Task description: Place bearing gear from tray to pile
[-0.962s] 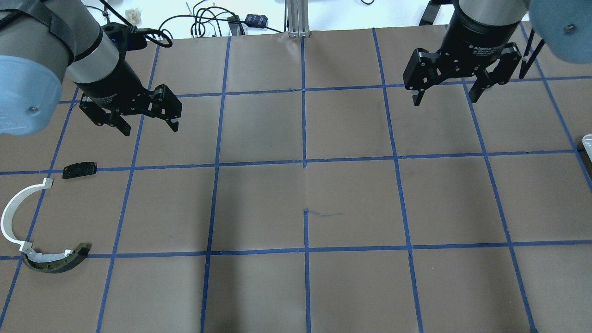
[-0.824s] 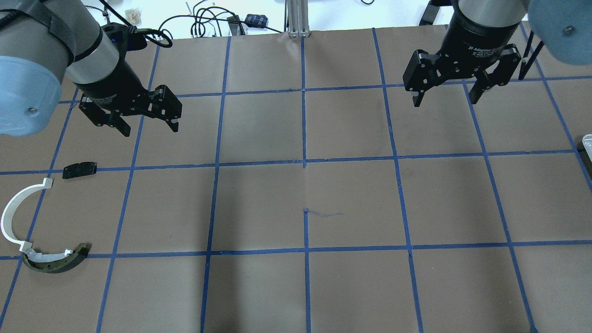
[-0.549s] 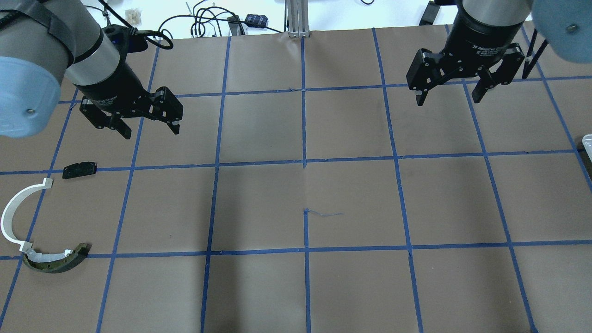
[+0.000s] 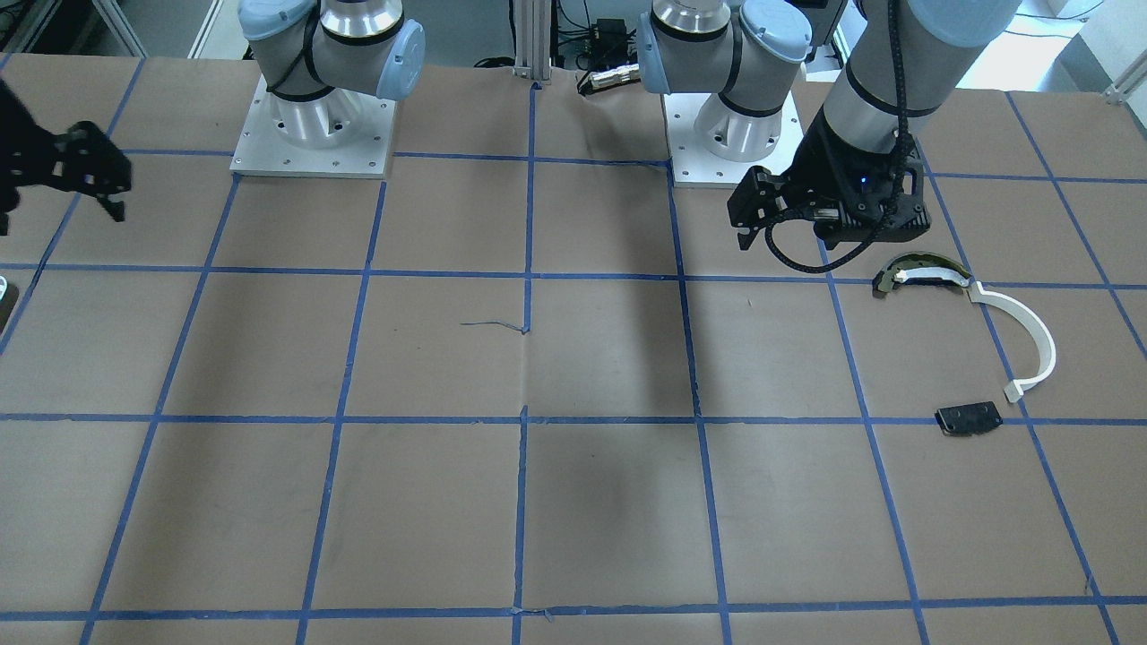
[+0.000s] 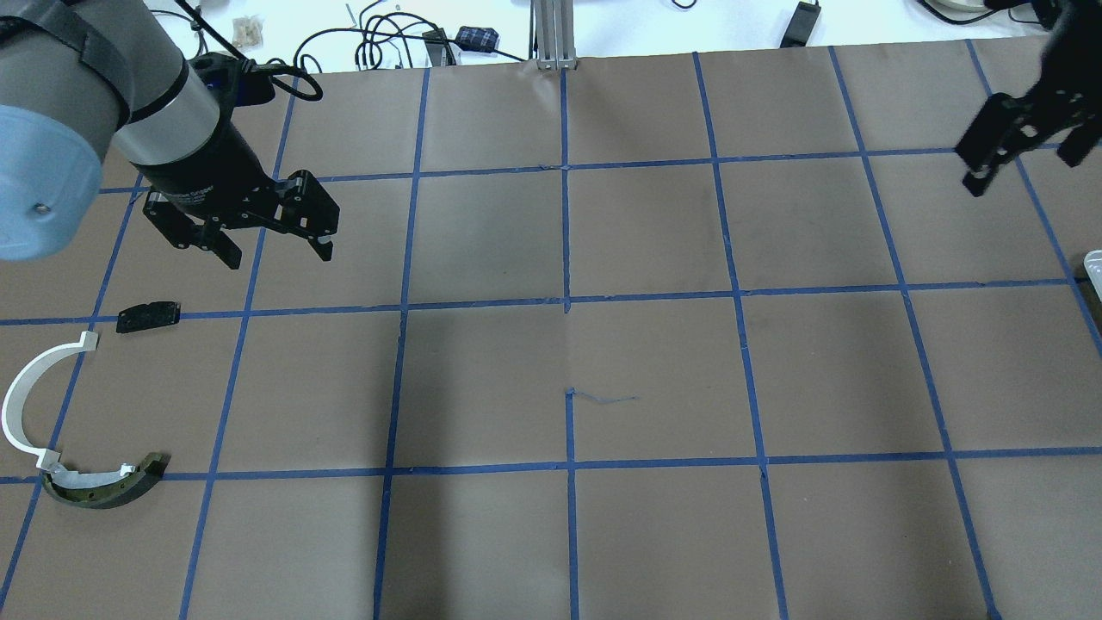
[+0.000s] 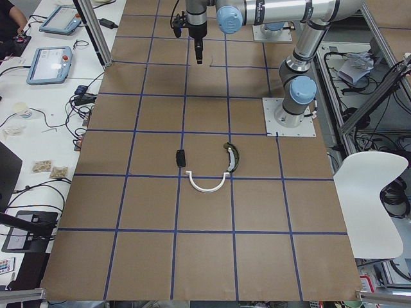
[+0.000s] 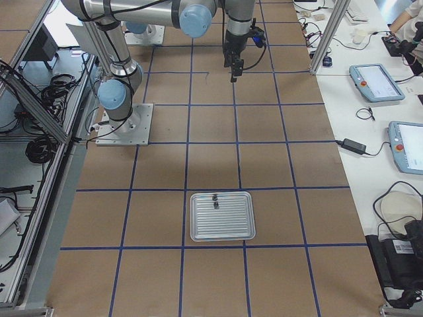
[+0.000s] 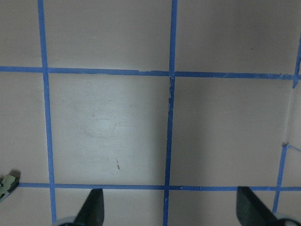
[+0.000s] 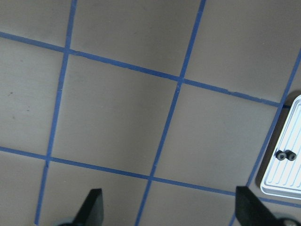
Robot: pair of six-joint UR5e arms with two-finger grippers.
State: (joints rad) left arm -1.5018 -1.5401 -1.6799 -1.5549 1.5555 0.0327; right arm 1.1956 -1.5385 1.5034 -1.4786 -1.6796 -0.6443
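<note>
- Overhead exterior view: the left fingers (image 5: 228, 251) hang spread and empty above the worktop (image 5: 654, 370), near the flat black plate (image 5: 148, 316).
- The pile (image 5: 9, 413) lies at the robot's left end of the worktop. It consists of the black plate, a white arc strip (image 5: 39, 366) and an olive-and-silver curved piece (image 5: 108, 489) that meets one end of the arc.
- The right fingers (image 5: 981, 168) are also spread, holding nothing, and hang over bare worktop toward the robot's right.
- The right wrist view shows the tray (image 9: 282, 181) off to one side of them.
- The tray lies flat, well apart from the pile.
- Two small black bearing gears (image 7: 214, 201) sit inside it, side by side near one edge.
</note>
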